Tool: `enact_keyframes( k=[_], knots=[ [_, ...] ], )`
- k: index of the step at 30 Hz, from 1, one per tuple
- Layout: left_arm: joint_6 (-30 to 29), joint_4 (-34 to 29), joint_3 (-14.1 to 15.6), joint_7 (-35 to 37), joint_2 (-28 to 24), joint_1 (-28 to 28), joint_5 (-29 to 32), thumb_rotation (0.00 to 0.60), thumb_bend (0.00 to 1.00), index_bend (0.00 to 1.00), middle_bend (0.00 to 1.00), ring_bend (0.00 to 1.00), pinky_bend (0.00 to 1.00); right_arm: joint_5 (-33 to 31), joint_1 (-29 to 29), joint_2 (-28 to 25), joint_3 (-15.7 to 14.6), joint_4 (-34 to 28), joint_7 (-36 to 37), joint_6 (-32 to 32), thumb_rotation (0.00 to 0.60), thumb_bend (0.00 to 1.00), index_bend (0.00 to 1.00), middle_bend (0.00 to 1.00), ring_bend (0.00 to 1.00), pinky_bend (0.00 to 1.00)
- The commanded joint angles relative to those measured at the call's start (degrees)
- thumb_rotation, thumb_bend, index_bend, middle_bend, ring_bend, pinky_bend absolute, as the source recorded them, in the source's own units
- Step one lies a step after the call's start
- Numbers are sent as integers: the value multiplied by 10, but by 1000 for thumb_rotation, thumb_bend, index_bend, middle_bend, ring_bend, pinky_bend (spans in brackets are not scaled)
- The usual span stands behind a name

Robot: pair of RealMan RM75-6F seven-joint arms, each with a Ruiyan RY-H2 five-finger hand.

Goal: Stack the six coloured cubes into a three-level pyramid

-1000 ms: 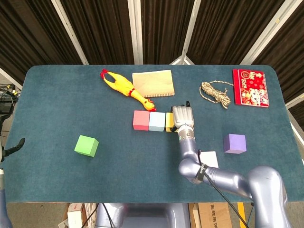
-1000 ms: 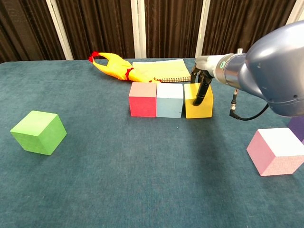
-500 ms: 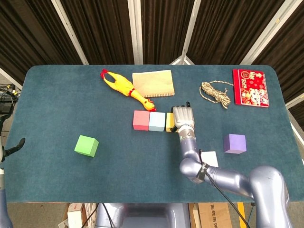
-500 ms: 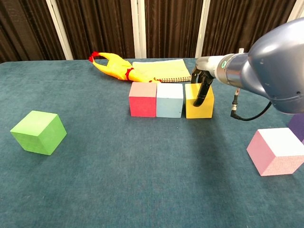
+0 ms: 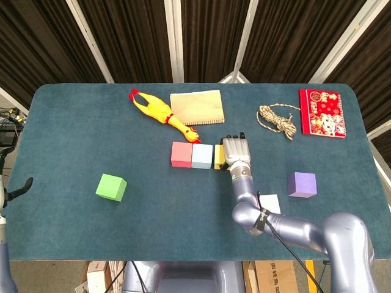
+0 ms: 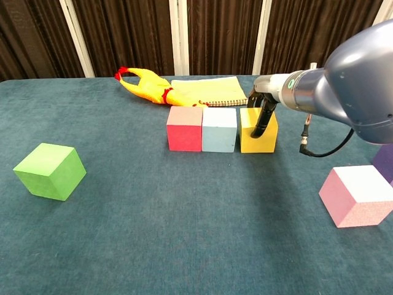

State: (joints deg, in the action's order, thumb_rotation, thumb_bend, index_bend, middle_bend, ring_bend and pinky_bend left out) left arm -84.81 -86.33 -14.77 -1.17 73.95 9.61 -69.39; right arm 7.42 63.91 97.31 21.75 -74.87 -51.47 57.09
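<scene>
Dark curtains hang behind the teal table (image 5: 79,134). From the head view I see 3 cubes in a row: red (image 5: 181,154), blue (image 5: 201,155), yellow (image 5: 218,157), with my right hand (image 5: 235,152) covering the yellow one. Green (image 5: 111,187), purple (image 5: 302,184) and pink (image 5: 269,203) lie apart, so only the base is laid.

In the chest view its fingers (image 6: 260,122) grip the yellow cube's sides. The left hand (image 5: 18,188) barely shows at the edge; I cannot tell its state
</scene>
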Motion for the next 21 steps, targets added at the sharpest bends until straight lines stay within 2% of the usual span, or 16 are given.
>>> enact_keyframes(
  k=[1, 21],
  knots=[
    [0, 0, 0, 0, 0, 0, 0, 600, 281, 195, 0, 0, 0, -4, 1, -4, -1, -4, -3, 0, 600, 275, 318, 204, 167, 0],
    [2, -1, 0, -4, 2, 1, 2, 600, 281, 196, 0, 0, 0, -19, 6, -16, -9, -23, -6, 2, 600, 275, 294, 170, 139, 0]
  ],
)
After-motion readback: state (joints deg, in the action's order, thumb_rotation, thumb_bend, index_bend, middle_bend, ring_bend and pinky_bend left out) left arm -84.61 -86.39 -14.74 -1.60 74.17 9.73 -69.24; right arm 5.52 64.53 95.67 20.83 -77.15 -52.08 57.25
